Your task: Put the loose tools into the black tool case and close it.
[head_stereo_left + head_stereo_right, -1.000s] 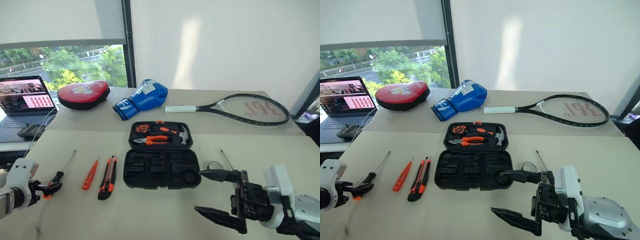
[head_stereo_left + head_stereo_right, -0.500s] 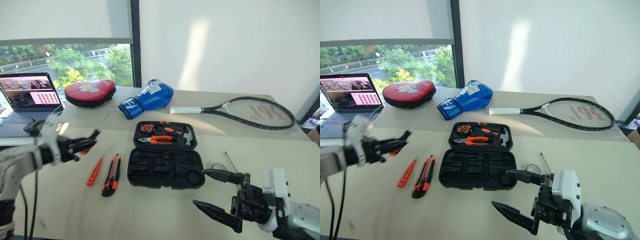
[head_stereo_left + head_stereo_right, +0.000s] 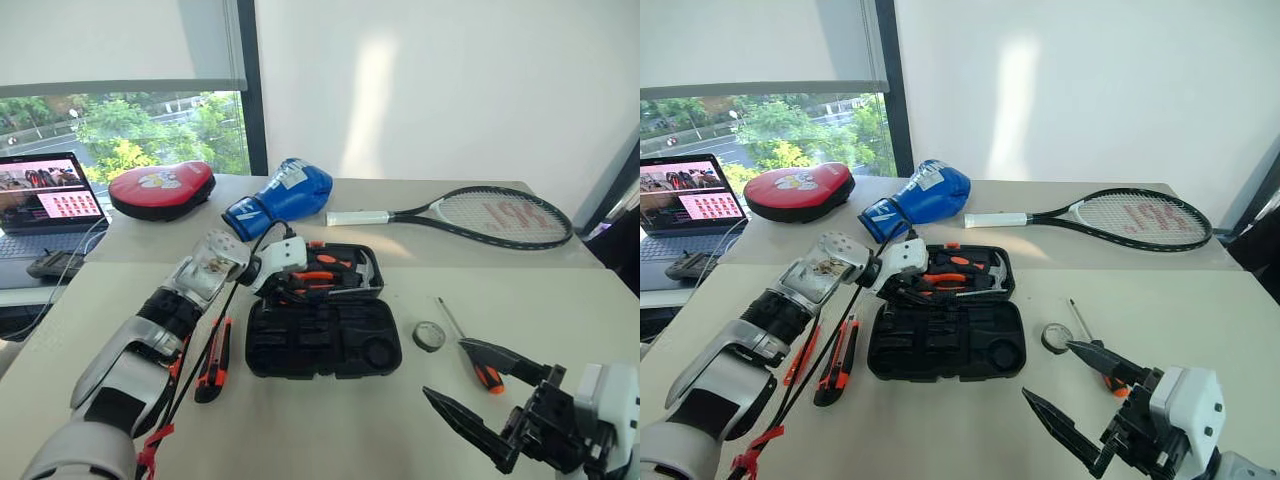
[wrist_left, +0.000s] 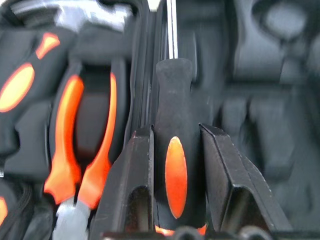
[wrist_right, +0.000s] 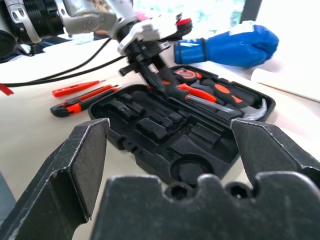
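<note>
The black tool case (image 3: 322, 340) lies open mid-table, its near half showing bare moulded slots, its lid holding orange-handled pliers (image 3: 316, 277) and a hammer. My left gripper (image 3: 284, 276) hovers over the case's hinge, shut on a black-and-orange screwdriver (image 4: 175, 165) whose shaft points across the lid. A utility knife (image 3: 213, 364) and a slim orange tester screwdriver (image 3: 800, 354) lie left of the case. Right of it lie a small tape roll (image 3: 429, 335) and a second screwdriver (image 3: 486, 375). My right gripper (image 3: 447, 368) hangs open, low at the near right, holding nothing.
A tennis racket (image 3: 480, 215), a blue boxing glove (image 3: 285, 195) and a red pad (image 3: 160, 188) lie along the far side of the table. A laptop (image 3: 45, 205) stands at the far left. Cables trail along my left arm.
My left arm has swung right from the table's left side, carrying the screwdriver up and over the case. My right gripper has drawn back toward the near right, uncovering the second screwdriver.
</note>
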